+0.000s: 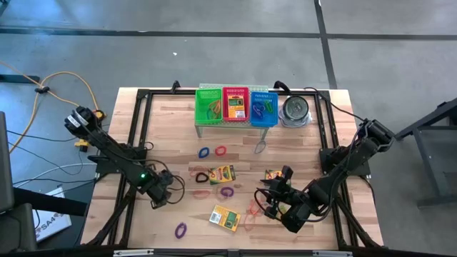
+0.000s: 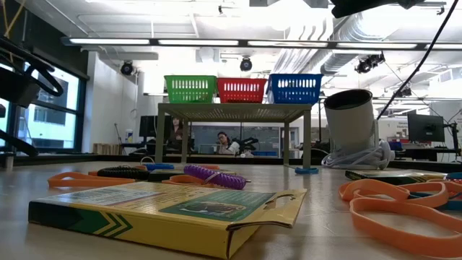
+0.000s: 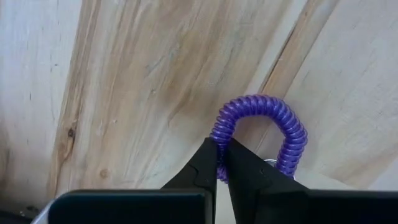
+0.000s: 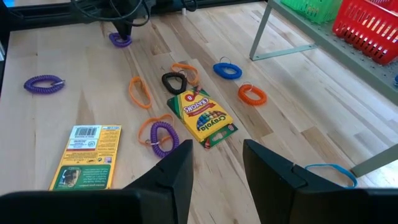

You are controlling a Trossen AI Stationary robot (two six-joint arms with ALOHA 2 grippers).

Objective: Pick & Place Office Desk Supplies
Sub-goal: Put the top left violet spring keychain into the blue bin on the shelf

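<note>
**Inspector:** Purple coil band [image 3: 261, 127] first: location and condition?

**Assistant:** Lower left of the overhead picture, on the bare wood of the table [image 1: 171, 121]. The left hand [image 3: 219, 163] has its fingers closed on one side of the loop; the rest of the coil arches clear beyond the fingertips.

**Inspector:** Right hand [image 4: 214, 162]?

**Assistant:** Lower right of the overhead picture, well above the table. Fingers stand apart, nothing between them.

**Inspector:** Other supplies?

**Assistant:** One crayon box [image 1: 224, 218] lies bottom centre, a second [image 1: 225, 173] mid-table, a third [image 1: 273, 174] near the right hand. Loose bands are scattered about, among them a blue band [image 1: 204, 152] and a red band [image 1: 220, 150] side by side in the centre, and another purple band [image 1: 180, 230] at lower left.

**Inspector:** Background?

**Assistant:** Green basket [image 1: 209, 105], red basket [image 1: 235, 104] and blue basket [image 1: 263, 106] in a row at top centre, with a tin [image 1: 294, 108] beside the blue one.
</note>
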